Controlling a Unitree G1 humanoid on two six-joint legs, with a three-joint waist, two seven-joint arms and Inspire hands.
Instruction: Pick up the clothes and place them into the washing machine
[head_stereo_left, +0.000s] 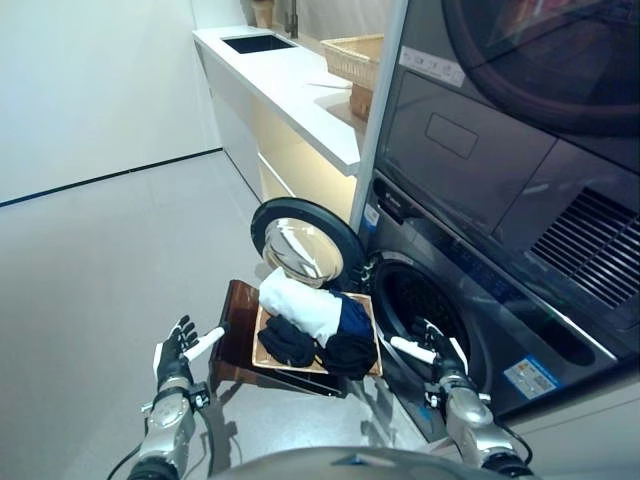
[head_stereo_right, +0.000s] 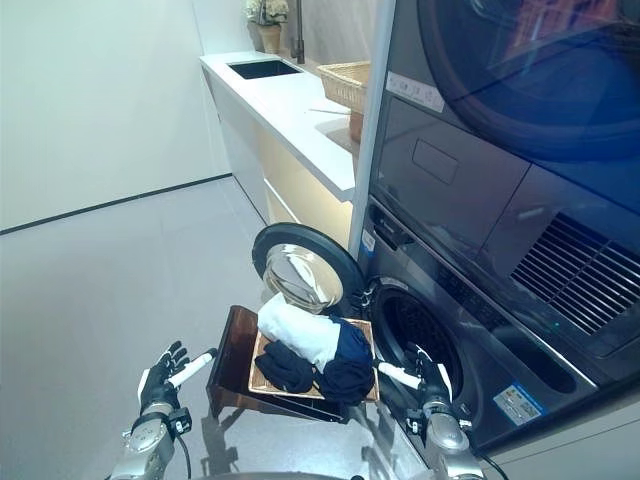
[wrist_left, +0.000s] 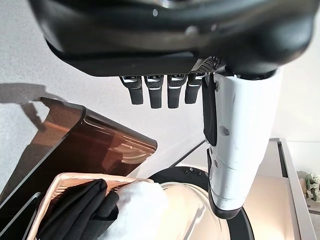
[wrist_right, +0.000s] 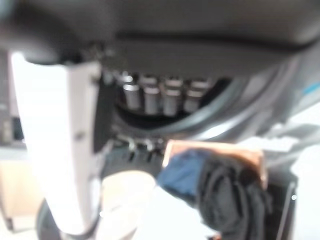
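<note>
A shallow wicker basket (head_stereo_left: 262, 358) rests on a low dark brown box (head_stereo_left: 238, 330) in front of the washing machine (head_stereo_left: 470, 300). It holds a white cloth (head_stereo_left: 300, 303), a blue garment (head_stereo_left: 352, 318) and black clothes (head_stereo_left: 287, 340). The machine's round door (head_stereo_left: 305, 245) stands open and the drum opening (head_stereo_left: 425, 320) is dark. My left hand (head_stereo_left: 178, 348) is open, left of the box, holding nothing. My right hand (head_stereo_left: 440, 362) is open, right of the basket, in front of the drum. The basket also shows in the left wrist view (wrist_left: 65, 181) and the right wrist view (wrist_right: 220, 150).
A white counter (head_stereo_left: 300, 85) with a dark sink (head_stereo_left: 257, 43) runs along the far wall, with another wicker basket (head_stereo_left: 355, 55) on it. A dryer (head_stereo_left: 520, 90) is stacked above the washing machine. Grey floor (head_stereo_left: 90, 290) spreads to the left.
</note>
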